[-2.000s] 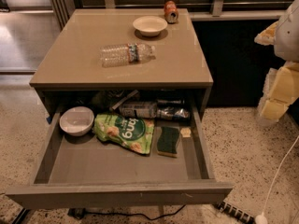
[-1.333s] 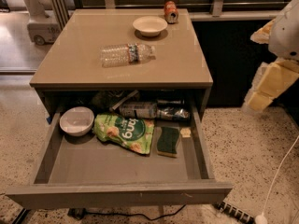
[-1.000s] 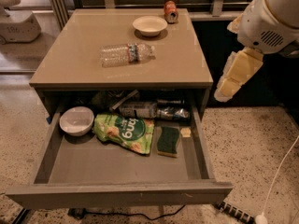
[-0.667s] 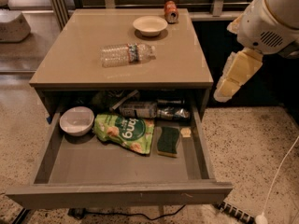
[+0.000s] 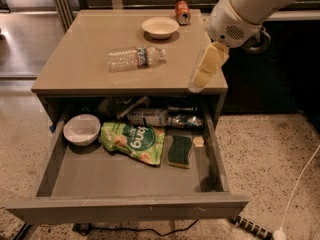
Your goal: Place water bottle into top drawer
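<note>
The water bottle [image 5: 135,57] is clear with a white cap and a blue-and-white label. It lies on its side on the tan table top [image 5: 80,69], cap pointing right. The top drawer [image 5: 125,207] is pulled wide open below the table's front edge. My gripper [image 5: 205,69] hangs from the white arm over the table's right front corner, to the right of the bottle and apart from it. It holds nothing that I can see.
A white bowl [image 5: 160,27] and an orange soda can [image 5: 182,12] stand at the table's back. The drawer holds a white bowl [image 5: 81,129], a green snack bag [image 5: 132,141], a green sponge [image 5: 180,150] and a darker bottle [image 5: 165,119]. A white cable [image 5: 300,184] lies on the floor at the right.
The arm has swung in from the right edge of the view, leftward to above the table's right front corner. The bottle and the drawer have not moved.
</note>
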`<action>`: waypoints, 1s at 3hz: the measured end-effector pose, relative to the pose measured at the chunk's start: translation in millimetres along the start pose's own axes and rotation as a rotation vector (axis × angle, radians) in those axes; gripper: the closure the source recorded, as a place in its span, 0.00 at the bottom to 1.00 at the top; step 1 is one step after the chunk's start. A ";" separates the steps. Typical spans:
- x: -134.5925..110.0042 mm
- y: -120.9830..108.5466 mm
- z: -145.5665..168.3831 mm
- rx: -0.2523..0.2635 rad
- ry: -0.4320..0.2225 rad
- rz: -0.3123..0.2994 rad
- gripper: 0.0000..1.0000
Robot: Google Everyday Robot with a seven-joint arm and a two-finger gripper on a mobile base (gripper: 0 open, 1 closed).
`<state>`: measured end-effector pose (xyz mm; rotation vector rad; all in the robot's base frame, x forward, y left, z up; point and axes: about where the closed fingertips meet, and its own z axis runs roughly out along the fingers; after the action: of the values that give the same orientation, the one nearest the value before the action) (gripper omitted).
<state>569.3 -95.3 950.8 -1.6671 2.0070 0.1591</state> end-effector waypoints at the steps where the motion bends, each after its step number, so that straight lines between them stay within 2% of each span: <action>1: -35.3 -10.2 23.4 -0.034 -0.022 -0.061 0.00; 2: -78.6 -12.2 47.2 -0.060 -0.025 -0.144 0.00; 3: -78.6 -12.2 47.2 -0.060 -0.025 -0.144 0.00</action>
<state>603.9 -9.5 949.3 -1.8307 1.8732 0.1891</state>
